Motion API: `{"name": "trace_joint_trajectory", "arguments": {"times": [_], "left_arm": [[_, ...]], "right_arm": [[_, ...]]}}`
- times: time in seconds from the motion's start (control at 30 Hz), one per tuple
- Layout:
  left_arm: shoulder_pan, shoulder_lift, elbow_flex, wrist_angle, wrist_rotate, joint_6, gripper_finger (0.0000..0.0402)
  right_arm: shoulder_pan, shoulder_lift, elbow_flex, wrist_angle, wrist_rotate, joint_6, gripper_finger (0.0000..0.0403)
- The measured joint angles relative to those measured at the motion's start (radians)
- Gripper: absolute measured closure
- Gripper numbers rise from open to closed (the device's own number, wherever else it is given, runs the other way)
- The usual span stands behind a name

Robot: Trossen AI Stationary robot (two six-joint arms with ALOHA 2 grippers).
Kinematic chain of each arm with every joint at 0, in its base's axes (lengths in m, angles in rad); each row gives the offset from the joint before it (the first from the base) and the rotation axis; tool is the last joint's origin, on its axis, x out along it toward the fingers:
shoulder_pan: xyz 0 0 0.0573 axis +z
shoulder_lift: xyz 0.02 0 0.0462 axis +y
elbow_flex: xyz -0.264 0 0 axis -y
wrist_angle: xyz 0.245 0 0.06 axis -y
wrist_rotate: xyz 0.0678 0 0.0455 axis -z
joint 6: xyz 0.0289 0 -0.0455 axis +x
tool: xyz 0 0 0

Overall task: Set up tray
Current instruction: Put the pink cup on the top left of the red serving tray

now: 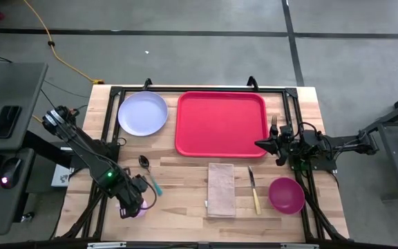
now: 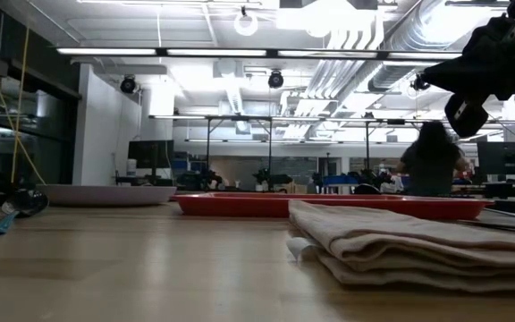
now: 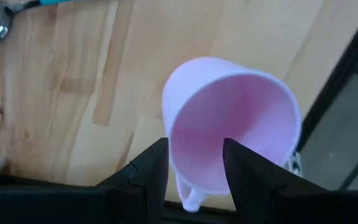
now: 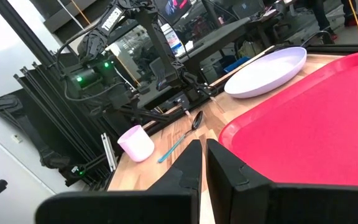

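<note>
The tray [image 1: 221, 123], bright red smooth plastic with rounded corners and a raised rim, lies flat on the far middle of the desk [image 1: 185, 187], a surface of pale wooden planks.

The right gripper [image 1: 263, 144] sits just beside the tray's near right corner, its arm reaching in level from the desk's right edge. Its two dark fingers [image 4: 188, 167] are pressed together with nothing between them, pointing across the tray's rim.

The left gripper [image 1: 131, 205] is at the desk's near left part, its arm stretched diagonally from the far left and angled down. The left fingers [image 3: 149, 169] stand partly apart on either side of the wall of a cup [image 3: 229, 143], a pale lilac plastic cup with a small handle; one finger is outside the wall and the other over its mouth. Whether they actually press on the wall cannot be told.

Left of the tray, just apart from it, rests a round shallow plate [image 1: 142, 113] in pale lavender. Near of the plate lies a spoon [image 1: 147, 170] with a metal bowl and a teal handle. A tan folded napkin [image 1: 221, 189], soft cloth, lies near of the tray. Right of it is a knife [image 1: 253, 189] with a yellowish handle, then a round magenta bowl [image 1: 286, 194]. A metal fork [image 1: 274, 124] lies just beside the tray's right rim.

In the room behind the desk, a person [image 2: 432, 161] stands facing away.
</note>
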Motion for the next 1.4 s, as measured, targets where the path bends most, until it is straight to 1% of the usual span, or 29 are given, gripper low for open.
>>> {"name": "trace_joint_trajectory", "arguments": {"times": [0.1, 0.47, 0.67, 0.77, 0.83, 1.07, 1.13, 1.27, 1.4], "left_arm": [[0.0, 0.028, 0.0, -0.004, -0.019, 0.004, 0.0218], [0.0, 0.104, 0.0, -0.014, -0.013, -0.001, 0.0218], [0.0, 0.114, 0.0, -0.024, 0.032, -0.003, 0.0224], [0.0, 0.114, 0.0, -0.025, 0.038, -0.01, 0.0246], [0.0, 0.114, 0.0, -0.026, 0.039, -0.013, 0.0269], [0.0, 0.113, 0.0, -0.025, 0.031, -0.031, 0.0378], [0.0, 0.112, 0.0, -0.026, 0.031, -0.045, 0.0386], [0.0, 0.112, 0.0, -0.047, 0.032, -0.102, 0.0371], [0.0, 0.112, 0.0, -0.052, 0.051, -0.149, 0.0389]], "right_arm": [[0.0, 0.0, 0.0, 0.0, 0.0, -0.023, 0.0402], [0.0, 0.0, 0.0, 0.0, 0.0, -0.024, 0.0402], [0.0, 0.0, 0.0, 0.0, 0.001, -0.024, 0.0402], [0.0, 0.0, 0.0, 0.0, 0.001, -0.024, 0.0402], [0.0, 0.0, 0.0, 0.0, 0.0, -0.024, 0.0402], [0.0, 0.0, 0.0, 0.0, 0.0, -0.024, 0.0402], [0.0, 0.0, 0.0, 0.0, 0.0, -0.024, 0.0402], [0.0, 0.0, 0.0, 0.0, 0.0, -0.024, 0.0402], [0.0, 0.0, 0.0, 0.0, 0.0, -0.023, 0.0402]]}}
